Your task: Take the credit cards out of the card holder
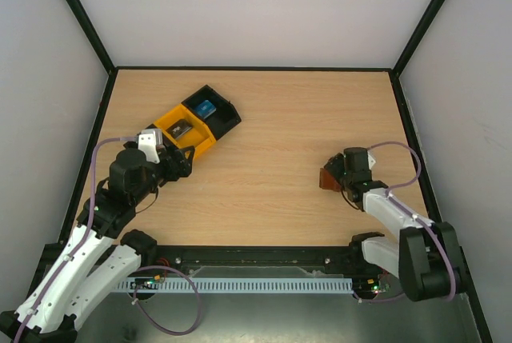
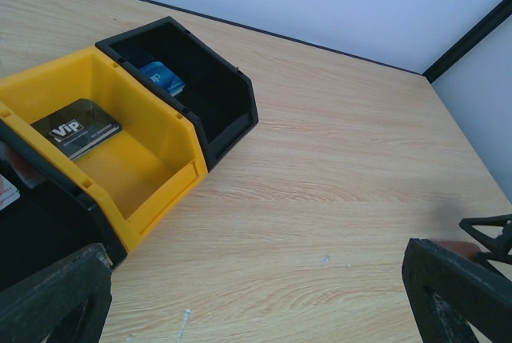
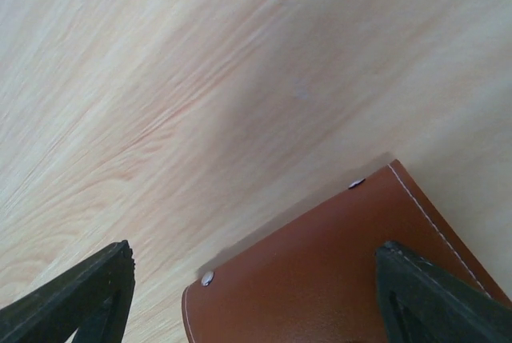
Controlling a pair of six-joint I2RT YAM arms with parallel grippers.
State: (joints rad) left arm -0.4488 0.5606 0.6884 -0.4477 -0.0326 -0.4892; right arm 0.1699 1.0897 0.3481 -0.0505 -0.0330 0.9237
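The brown leather card holder (image 3: 320,279) lies closed on the table at the right (image 1: 326,179). My right gripper (image 3: 256,303) is open, its fingers wide apart, one over the holder and the other beside it, low over it (image 1: 336,173). The dark grey card (image 2: 76,129) lies in the yellow tray (image 2: 160,175). The blue card (image 2: 162,77) lies in the far black tray (image 2: 232,111). A sliver of the white card with red (image 2: 5,191) shows in a nearer black tray (image 2: 48,223). My left gripper (image 2: 256,311) is open and empty beside the trays (image 1: 178,159).
The trays stand in a diagonal row at the back left (image 1: 210,115). Black frame rails and white walls bound the wooden table (image 1: 272,143). The left arm covers the nearest tray in the top view.
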